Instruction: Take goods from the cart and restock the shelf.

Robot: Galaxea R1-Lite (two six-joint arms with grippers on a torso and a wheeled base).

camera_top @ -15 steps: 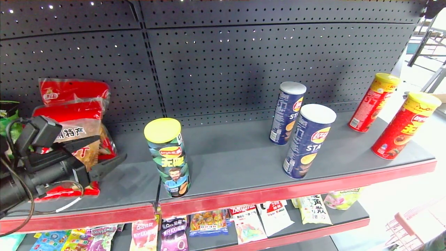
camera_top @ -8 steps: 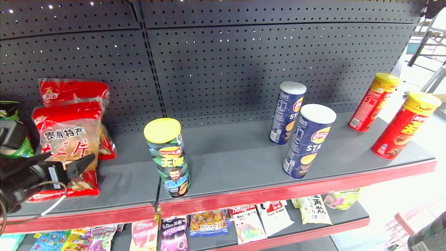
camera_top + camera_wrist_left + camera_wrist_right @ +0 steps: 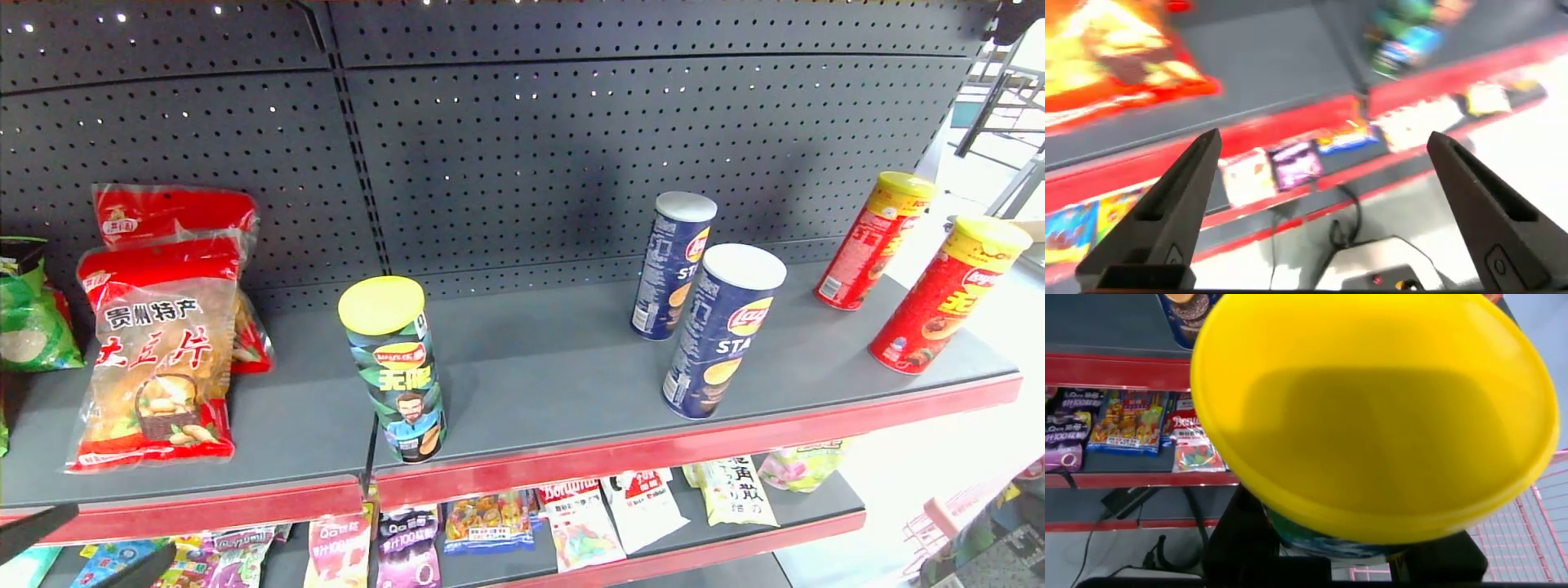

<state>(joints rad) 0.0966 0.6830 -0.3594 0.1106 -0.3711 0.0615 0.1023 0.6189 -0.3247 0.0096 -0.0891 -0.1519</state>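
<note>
A green chip can with a yellow lid (image 3: 1372,408) sits in my right gripper (image 3: 1343,543), whose black fingers (image 3: 1241,539) are shut on its body below the lid. That can's patterned side (image 3: 992,531) shows at the lower right, below and in front of the shelf (image 3: 571,384). A matching green can (image 3: 396,367) stands near the shelf's front edge, left of centre. My left gripper (image 3: 86,545) hangs low at the far left, below the shelf's red edge. It is open (image 3: 1324,139) with nothing between its fingers.
Two blue cans (image 3: 718,327) stand right of centre and two red cans (image 3: 947,294) at the right end. Red snack bags (image 3: 159,359) and a green bag (image 3: 28,314) lie at the left. Bare shelf lies between the green and blue cans. A pink cart (image 3: 951,523) is lower right.
My left arm has pulled back from the red bags, to the left, off the shelf. The held can has come further into the head view's lower right corner.
</note>
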